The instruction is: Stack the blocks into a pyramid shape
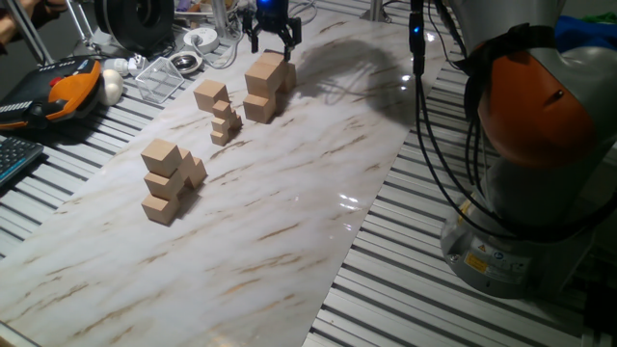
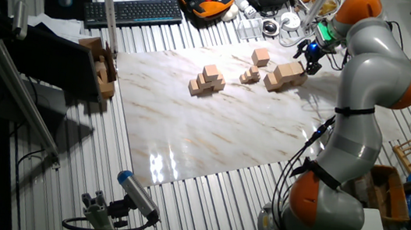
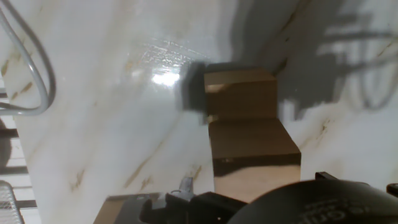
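A stepped pile of tan blocks [image 1: 262, 89] stands at the far end of the marble board, two blocks side by side on top of the lower ones. My gripper [image 1: 273, 43] hangs just above those top blocks, open, with nothing between its fingers. From the other fixed view, the gripper [image 2: 310, 59] is right beside the same pile [image 2: 286, 75]. The hand view looks down on two of these blocks [image 3: 249, 124] directly below; parts of the fingers show along the bottom edge. A single block [image 1: 209, 94] lies to the left of the pile.
A small heap of much smaller tan cubes [image 1: 225, 123] sits beside the single block. Another stepped pile of tan cubes [image 1: 167, 181] stands nearer the front left. An orange-black pendant [image 1: 67, 87], a clear box [image 1: 159, 77] and cables crowd the far left edge.
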You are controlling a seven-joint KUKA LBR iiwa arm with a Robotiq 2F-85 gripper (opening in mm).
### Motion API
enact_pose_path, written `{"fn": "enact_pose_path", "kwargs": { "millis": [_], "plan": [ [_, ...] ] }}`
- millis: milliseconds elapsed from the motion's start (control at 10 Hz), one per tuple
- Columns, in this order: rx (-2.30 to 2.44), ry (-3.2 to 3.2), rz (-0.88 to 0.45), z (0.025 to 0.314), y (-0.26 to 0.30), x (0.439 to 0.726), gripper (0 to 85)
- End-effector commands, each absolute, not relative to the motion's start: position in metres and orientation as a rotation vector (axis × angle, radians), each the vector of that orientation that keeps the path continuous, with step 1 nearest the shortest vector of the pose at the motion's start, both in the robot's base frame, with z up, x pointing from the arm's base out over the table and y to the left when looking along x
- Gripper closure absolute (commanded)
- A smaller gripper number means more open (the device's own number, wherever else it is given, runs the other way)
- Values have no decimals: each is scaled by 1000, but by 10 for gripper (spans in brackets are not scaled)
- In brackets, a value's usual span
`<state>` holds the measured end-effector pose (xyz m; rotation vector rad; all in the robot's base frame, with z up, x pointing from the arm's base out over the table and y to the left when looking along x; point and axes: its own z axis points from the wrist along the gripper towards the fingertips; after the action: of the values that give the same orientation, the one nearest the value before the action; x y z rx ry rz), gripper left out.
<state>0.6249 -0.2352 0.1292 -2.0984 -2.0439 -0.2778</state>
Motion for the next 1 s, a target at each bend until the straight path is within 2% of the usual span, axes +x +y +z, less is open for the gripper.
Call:
{"fn": "enact_pose_path", "kwargs": {
  "millis": [0,500,600,900],
  "plan": [
    [-2102,-2041,-264,135,-234,627,0],
    [-2137,-2079,-206,169,-222,648,0],
    [-2156,-2076,-211,173,-217,655,170],
    [-2214,-2078,-240,167,-204,671,170]
  ]
}}
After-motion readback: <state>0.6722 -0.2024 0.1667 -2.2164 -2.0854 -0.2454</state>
